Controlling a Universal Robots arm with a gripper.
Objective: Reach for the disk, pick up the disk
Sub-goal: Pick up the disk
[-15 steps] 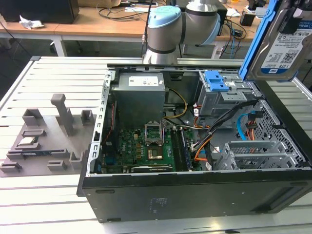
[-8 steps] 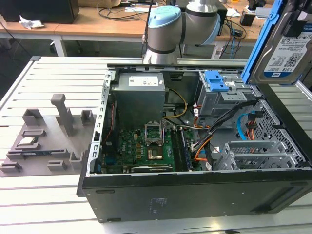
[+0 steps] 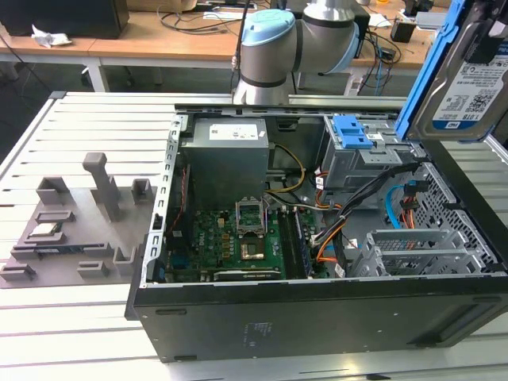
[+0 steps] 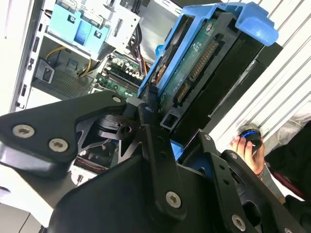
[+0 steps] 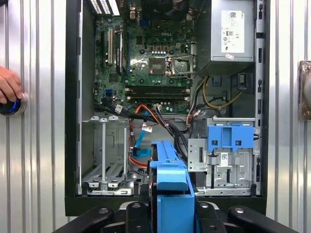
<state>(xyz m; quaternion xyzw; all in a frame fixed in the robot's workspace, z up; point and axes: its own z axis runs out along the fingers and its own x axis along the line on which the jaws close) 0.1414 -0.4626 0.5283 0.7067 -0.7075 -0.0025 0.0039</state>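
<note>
Silver-grey in its blue bracket, the disk (image 3: 467, 75) hangs over the open computer case (image 3: 317, 313), clamped in the hand (image 5: 170, 209); pick-up seems done, and any further move calls for a steady grip.

The open computer case (image 3: 317, 317) lies on its side mid-worktop (image 3: 79, 119), with a parts fixture (image 3: 71, 230) beside it toward the worktop's edge at the exterior view's left. Inside the case, the power supply (image 3: 226, 159) sits behind the motherboard (image 3: 238, 238), and the drive cage (image 3: 361, 151) stands at the exterior view's right of the power supply. The disk (image 3: 468, 87) hangs above the case's far corner at the exterior view's right, clasped in the hand (image 4: 177, 128).
</note>
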